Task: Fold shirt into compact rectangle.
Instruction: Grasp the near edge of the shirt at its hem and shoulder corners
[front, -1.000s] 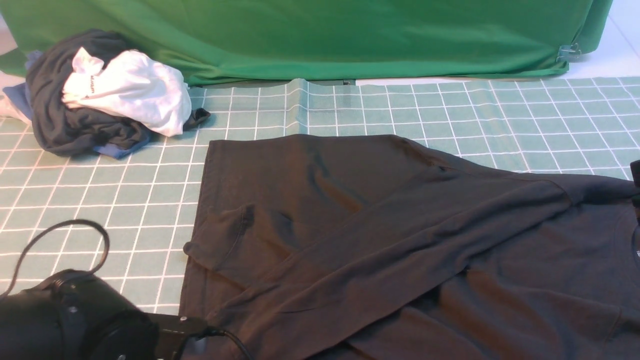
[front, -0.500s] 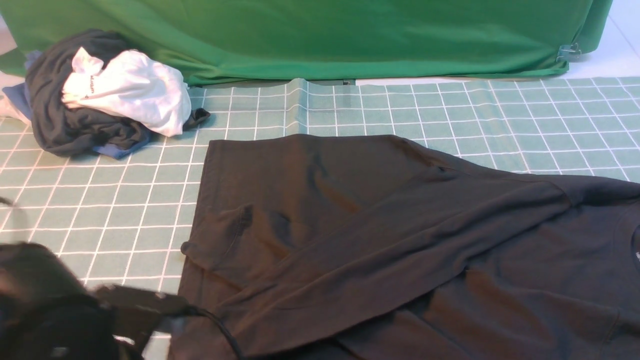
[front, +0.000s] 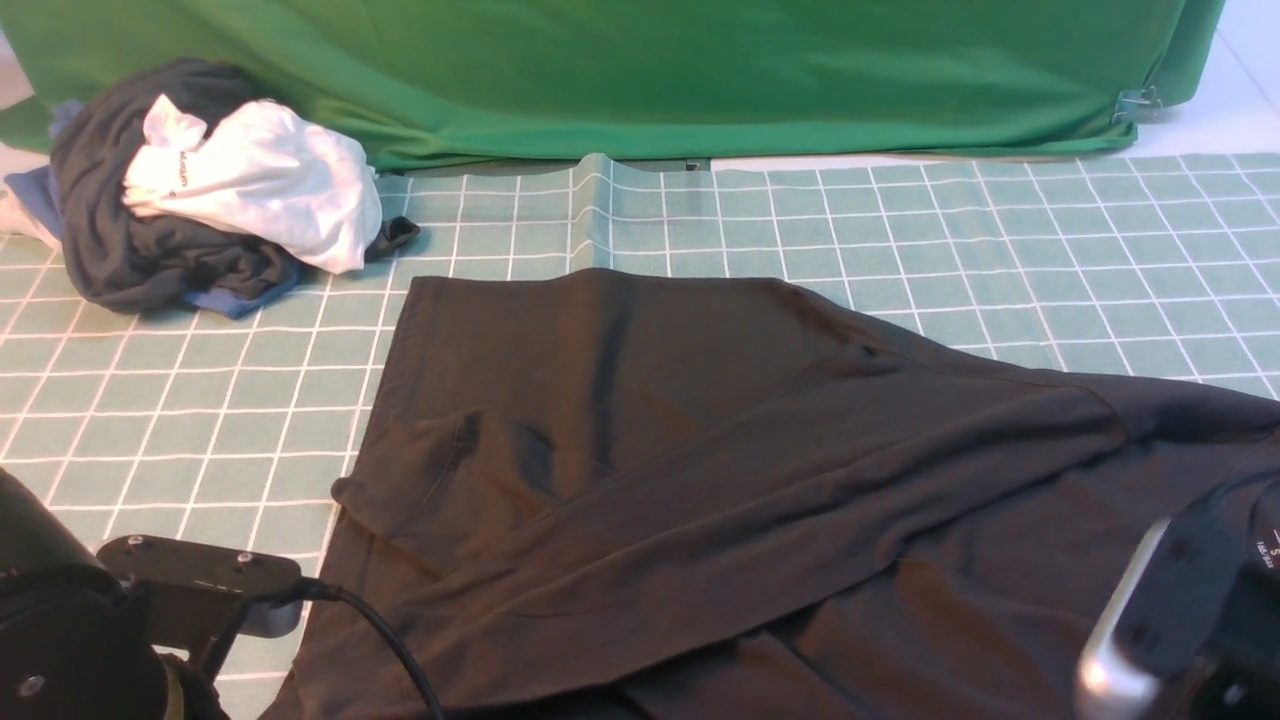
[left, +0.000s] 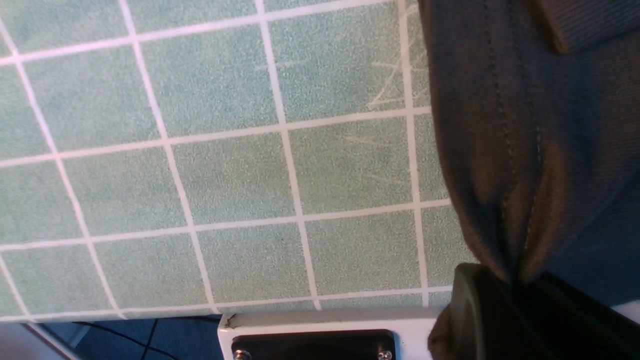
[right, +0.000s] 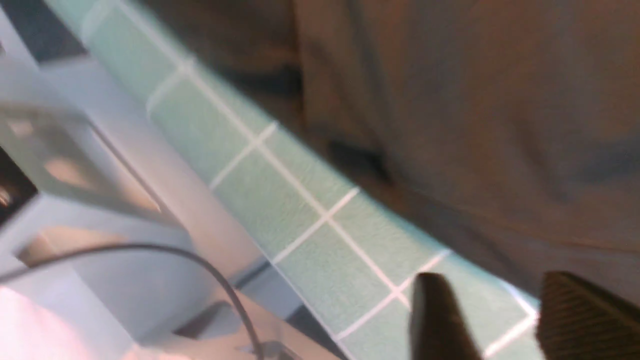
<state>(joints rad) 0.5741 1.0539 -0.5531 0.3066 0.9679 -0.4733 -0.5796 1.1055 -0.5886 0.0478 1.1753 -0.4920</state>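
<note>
The black shirt (front: 700, 450) lies spread over the checked mat, one long sleeve (front: 800, 470) folded slantwise across its body and a cuff (front: 430, 480) lying near its left edge. Its collar with a white neck label (front: 1265, 550) shows at the far right. My left gripper (left: 515, 285) is shut on the shirt's stitched hem (left: 515, 190), and the fabric bunches into the jaws. In the front view the left arm (front: 60, 620) shows at the near left corner. My right gripper (right: 500, 310) hangs open over bare mat beside the shirt's edge; its blurred arm (front: 1170, 600) is at the near right.
A heap of dark and white clothes (front: 200, 190) sits at the far left. A green cloth backdrop (front: 640, 70) closes off the back. The green grid mat (front: 200, 400) covers the table. The table's front edge (right: 165, 165) and a cable (right: 200, 265) lie close to the right gripper.
The left gripper has shut on the hem and dragged the shirt's left edge leftward. The right arm has come into the front view at the near right, its jaws parting.
</note>
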